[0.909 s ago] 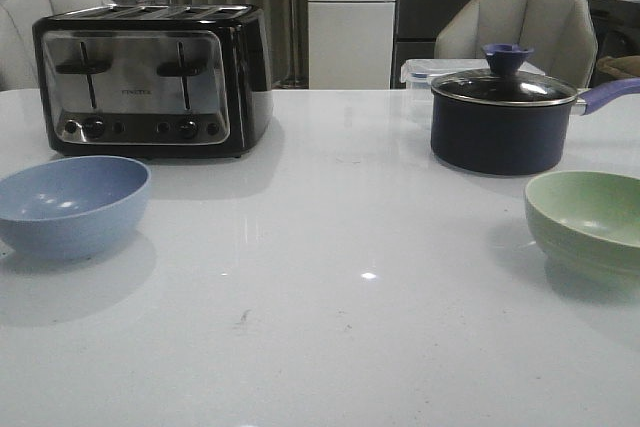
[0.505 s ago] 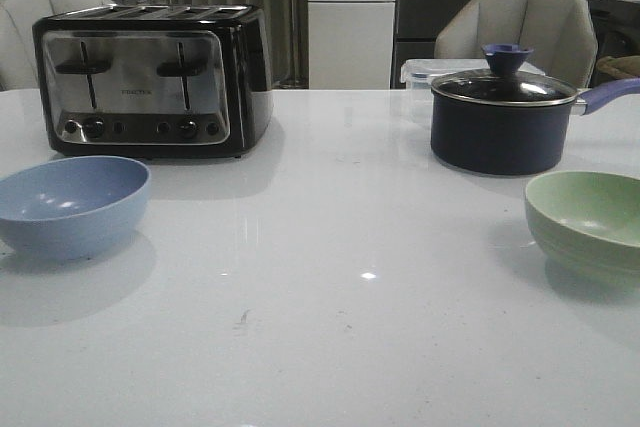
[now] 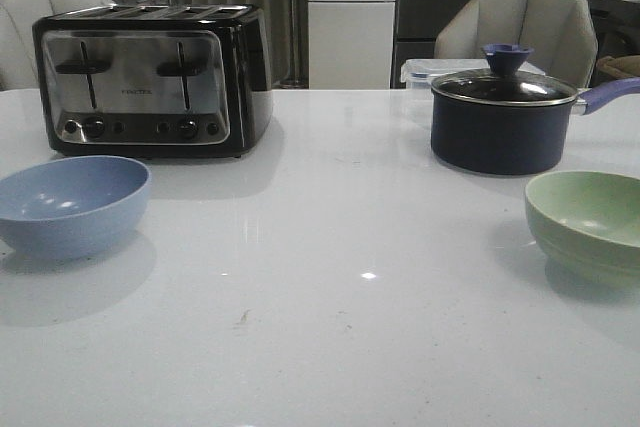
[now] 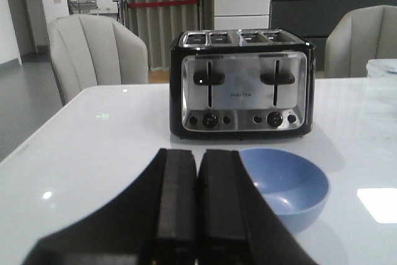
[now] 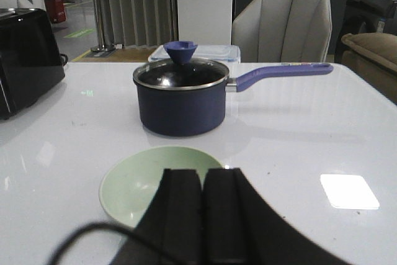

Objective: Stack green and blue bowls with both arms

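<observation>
Both my grippers are clamped shut on nothing: left gripper point(image 4: 197, 206) in front of the blue bowl point(image 3: 72, 204) by the toaster point(image 3: 150, 79), right gripper point(image 5: 201, 215) in front of the green bowl point(image 3: 590, 219) near the saucepan point(image 3: 505, 117)

A black and chrome 4-slot toaster point(image 3: 152, 80) stands far left on the white table point(image 3: 340, 307); a lidded navy saucepan point(image 3: 503, 119) far right; a clear container point(image 3: 420, 71) behind it.

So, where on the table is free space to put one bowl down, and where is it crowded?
The widest bare patch is the table middle and front, between the blue bowl and the green bowl. Another gap lies between the toaster and the saucepan. The back corners are crowded: each bowl sits close before an appliance.
</observation>
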{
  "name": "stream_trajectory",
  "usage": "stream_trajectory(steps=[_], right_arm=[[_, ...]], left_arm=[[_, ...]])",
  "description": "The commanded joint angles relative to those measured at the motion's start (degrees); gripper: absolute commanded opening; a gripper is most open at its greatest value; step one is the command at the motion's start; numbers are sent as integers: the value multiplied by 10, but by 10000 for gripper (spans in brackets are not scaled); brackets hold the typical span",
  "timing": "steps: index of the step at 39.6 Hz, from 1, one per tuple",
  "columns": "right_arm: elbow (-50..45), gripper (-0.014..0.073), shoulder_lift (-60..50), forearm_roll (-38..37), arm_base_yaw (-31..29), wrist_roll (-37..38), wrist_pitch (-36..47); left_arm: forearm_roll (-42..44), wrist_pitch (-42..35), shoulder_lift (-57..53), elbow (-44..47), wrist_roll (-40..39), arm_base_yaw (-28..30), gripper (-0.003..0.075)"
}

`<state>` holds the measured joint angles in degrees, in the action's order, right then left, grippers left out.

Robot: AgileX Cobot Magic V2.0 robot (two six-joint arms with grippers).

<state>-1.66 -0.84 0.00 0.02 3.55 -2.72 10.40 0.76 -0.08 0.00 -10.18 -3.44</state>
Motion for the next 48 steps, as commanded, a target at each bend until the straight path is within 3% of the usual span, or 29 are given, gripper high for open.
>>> stream_trajectory(steps=[1, 8, 19, 28, 48], right_arm=[[26, 18, -8, 0, -3, -2, 77], [122, 18, -8, 0, -3, -2, 44], [264, 18, 44, -4, -3, -2, -41], [352, 18, 146, -4, -3, -2, -146], [367, 18, 357, -4, -3, -2, -295]], left_arm=[[-10, -113, -12, 2, -3, 0, 99], [-10, -112, -8, -67, -3, 0, 99], [-10, -13, 45, -232, -3, 0, 99], [-10, 114, 140, -350, -3, 0, 99], [-10, 313, 292, -363, -3, 0, 99]])
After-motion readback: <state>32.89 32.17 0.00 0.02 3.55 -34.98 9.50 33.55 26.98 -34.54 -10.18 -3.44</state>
